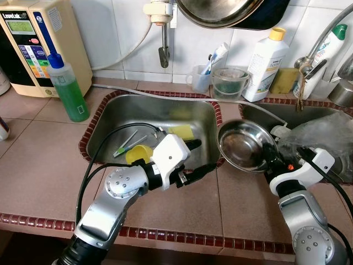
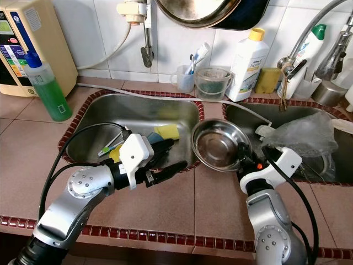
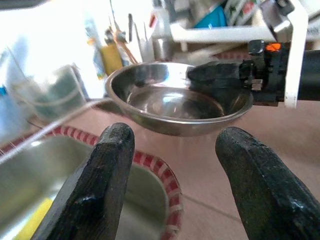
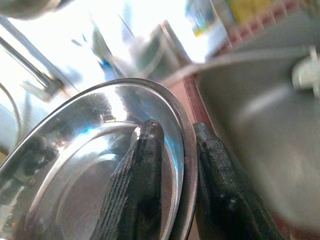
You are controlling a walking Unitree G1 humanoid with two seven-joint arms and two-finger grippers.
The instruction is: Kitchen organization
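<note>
Tiles, brown and smooth, are making up the counter (image 1: 182, 210) w/ a dark red bumpy edge. Left gripper (image 1: 194, 159) is hanging over the near right corner of the left sink (image 1: 116, 113), its two long black fingers spread wide w/ nothing between them. They are pointing at the bowl.

Right gripper (image 1: 268, 156) is pinching the rim of a round shiny metal bowl (image 1: 241, 144), one finger inside & one outside. The bowl is being held tilted, up off the counter, over the strip between the two sinks.

Down in the steel left sink, a yellow cup (image 1: 138, 153), a yellow sponge (image 1: 182, 132) & a thin brush are lying. A crinkly clear bag (image 1: 314, 132) is sitting in the right sink.

Further back, a green soap bottle (image 1: 67, 91) is standing left of the sink. A white bottle (image 1: 266, 65) & clear cup (image 1: 229, 83) are standing by the white wall tiles.
</note>
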